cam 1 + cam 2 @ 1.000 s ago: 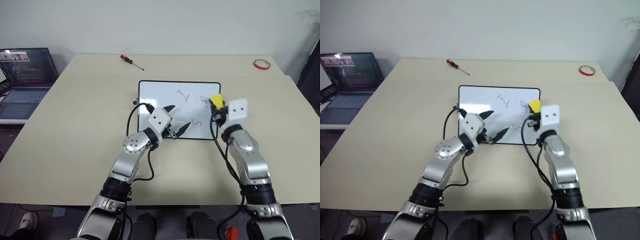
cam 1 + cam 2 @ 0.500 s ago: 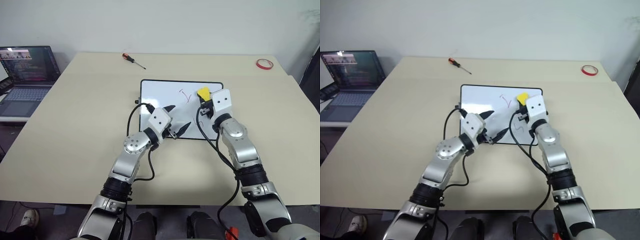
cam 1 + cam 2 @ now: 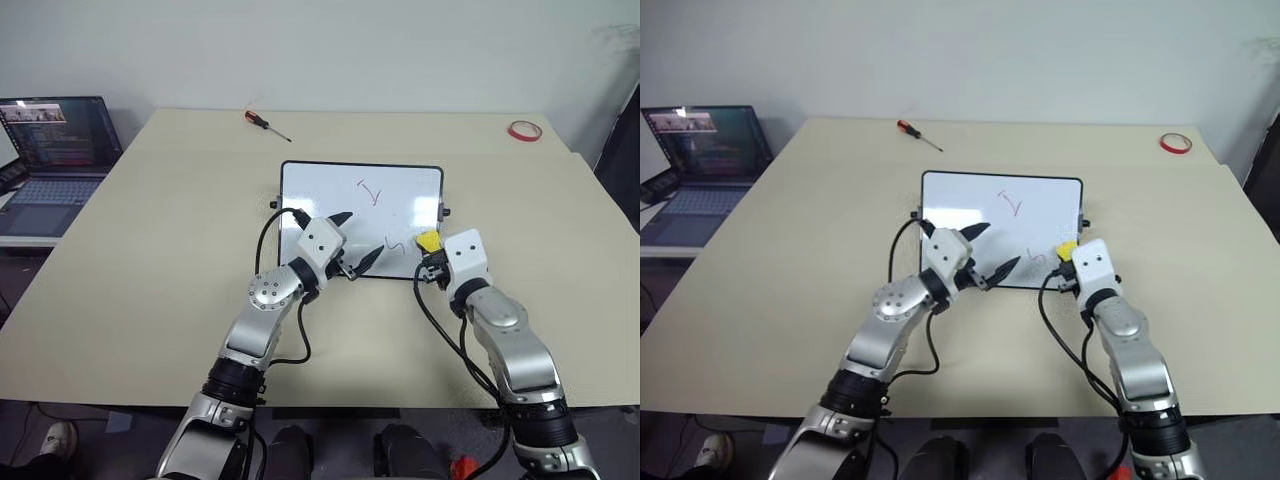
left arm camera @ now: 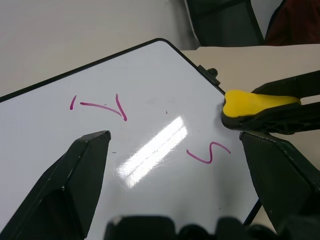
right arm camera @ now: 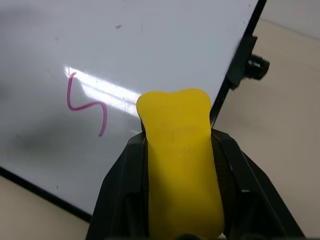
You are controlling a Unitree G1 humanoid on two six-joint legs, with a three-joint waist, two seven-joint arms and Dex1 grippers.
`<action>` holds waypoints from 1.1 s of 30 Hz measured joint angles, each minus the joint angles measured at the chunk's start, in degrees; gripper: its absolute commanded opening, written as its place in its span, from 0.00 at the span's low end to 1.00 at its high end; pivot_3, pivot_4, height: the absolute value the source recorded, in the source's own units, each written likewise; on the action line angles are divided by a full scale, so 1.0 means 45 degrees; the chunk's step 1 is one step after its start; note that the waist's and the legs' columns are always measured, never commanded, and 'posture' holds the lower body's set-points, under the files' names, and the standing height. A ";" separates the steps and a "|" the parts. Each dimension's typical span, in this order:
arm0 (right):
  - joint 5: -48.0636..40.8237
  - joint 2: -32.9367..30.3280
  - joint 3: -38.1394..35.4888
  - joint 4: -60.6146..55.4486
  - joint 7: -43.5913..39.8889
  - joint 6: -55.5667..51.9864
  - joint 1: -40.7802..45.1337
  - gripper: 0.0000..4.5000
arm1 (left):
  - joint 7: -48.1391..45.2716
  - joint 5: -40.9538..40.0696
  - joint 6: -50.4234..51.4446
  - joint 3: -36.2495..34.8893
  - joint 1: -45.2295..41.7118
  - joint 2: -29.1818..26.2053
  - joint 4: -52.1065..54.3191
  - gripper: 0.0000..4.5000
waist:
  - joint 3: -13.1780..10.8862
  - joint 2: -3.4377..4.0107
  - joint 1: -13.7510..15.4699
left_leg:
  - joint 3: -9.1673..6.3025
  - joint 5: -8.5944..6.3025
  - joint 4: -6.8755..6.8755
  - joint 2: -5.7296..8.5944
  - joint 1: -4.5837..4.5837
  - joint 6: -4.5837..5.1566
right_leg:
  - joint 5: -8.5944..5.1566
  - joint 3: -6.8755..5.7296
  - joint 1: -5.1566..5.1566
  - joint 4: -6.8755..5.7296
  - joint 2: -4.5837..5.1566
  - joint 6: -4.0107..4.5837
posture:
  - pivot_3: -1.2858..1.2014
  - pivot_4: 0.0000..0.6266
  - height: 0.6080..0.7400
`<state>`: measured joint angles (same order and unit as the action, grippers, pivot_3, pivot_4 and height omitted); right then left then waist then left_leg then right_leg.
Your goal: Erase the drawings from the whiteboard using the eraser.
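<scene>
The whiteboard (image 3: 320, 190) lies flat at the table's middle. Two red drawings show on it: a check-like mark (image 3: 368, 190) and a squiggle (image 3: 393, 246) near the front edge. My right gripper (image 3: 430, 245) is shut on the yellow eraser (image 3: 428, 241) at the board's near right corner, just right of the squiggle (image 5: 87, 105). I cannot tell whether the eraser (image 5: 177, 145) touches the board. My left gripper (image 3: 358, 236) hangs open over the board's near edge with nothing between its fingers. The left wrist view has the check-like mark (image 4: 100, 106), the squiggle (image 4: 207, 152) and the eraser (image 4: 255, 101).
An orange-handled screwdriver (image 3: 266, 123) lies at the table's far left. A red tape ring (image 3: 522, 130) sits at the far right corner. An open laptop (image 3: 50, 150) stands on a lower surface to the left. Bare beige tabletop (image 3: 160, 230) surrounds the board.
My right gripper has carried the eraser from the board's far right side down to its near right corner. A red mark on the right side has gone. The left arm has kept still.
</scene>
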<state>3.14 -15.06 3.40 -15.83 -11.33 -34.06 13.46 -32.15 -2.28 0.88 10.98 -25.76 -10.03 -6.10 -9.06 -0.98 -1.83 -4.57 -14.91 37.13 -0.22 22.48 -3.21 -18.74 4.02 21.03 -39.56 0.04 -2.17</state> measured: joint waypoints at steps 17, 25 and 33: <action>-0.0965 0.0144 -0.0490 -0.0044 -0.0704 0.3233 -0.0953 0.28 | 0.1131 -0.0254 0.0621 -0.0821 0.3049 -0.0235 0.2376 1.00 | -0.0009 0.0007 0.0006 | 0.0006 0.0000 -0.0017 -0.0020 0.0061 0.0000 | -0.0001 0.0006 0.0061 0.0030 0.0023 0.0000 | 0.52 0.24 1.00; -0.0841 0.0385 -0.0308 0.0859 -0.0515 0.3895 -0.0155 0.28 | 0.2003 -0.0222 0.0836 -0.0937 0.2857 0.0070 0.2484 1.00 | -0.0010 0.0006 0.0022 | 0.0005 0.0001 -0.0016 -0.0008 0.0061 -0.0001 | -0.0001 0.0002 0.0062 0.0026 0.0022 0.0000 | 0.52 0.24 1.00; -0.0209 0.1193 0.0341 0.5391 -0.0455 0.5857 0.4365 0.28 | 0.2227 -0.0190 0.0808 -0.1044 0.2201 0.0016 0.2083 1.00 | -0.0020 0.0014 -0.0154 | 0.0024 0.0002 -0.0018 -0.0027 0.0049 -0.0003 | 0.0001 0.0010 0.0070 0.0007 0.0009 0.0004 | 0.52 0.24 1.00</action>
<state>2.20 -9.69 4.94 8.43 -13.38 -7.70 33.10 -22.13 -3.13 4.52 6.29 -15.86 -9.96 3.27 -9.15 -0.92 -2.53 -4.46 -14.90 37.05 -0.35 22.69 -3.22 -18.73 4.07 21.35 -39.53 0.08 -2.15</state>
